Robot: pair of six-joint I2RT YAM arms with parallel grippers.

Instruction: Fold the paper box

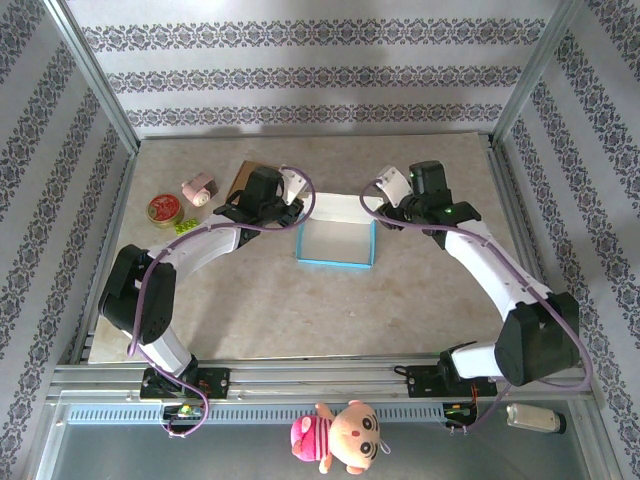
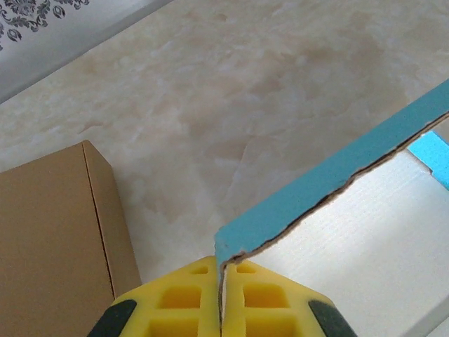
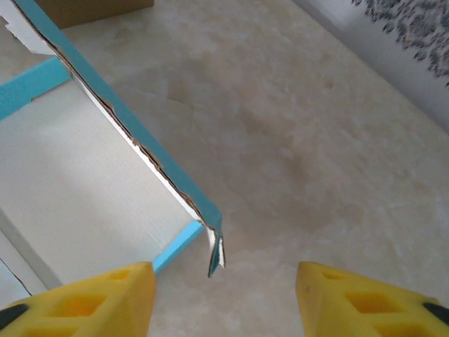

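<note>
Marble-look counter (image 1: 260,300), patterned walls: blue paper box (image 1: 337,243) sits mid-counter. L end effector (image 2: 222,275) is clamped on the far flap (image 2: 330,175) at its left corner. R end effector (image 3: 224,275), fingers apart, straddles the right corner. Flap's long axis runs arm to arm.

Both arms look alike to me: left arm (image 1: 190,255), right arm (image 1: 490,265), white shell links, black joint housings. Thin lilac cable (image 1: 312,200) runs along each. Black base blocks (image 1: 185,382) on near rail. Left pincer (image 2: 221,298), right pincer (image 3: 224,288): yellow moulded fingers (image 3: 105,298), square recessed pockets, black trim at outer corners.
</note>
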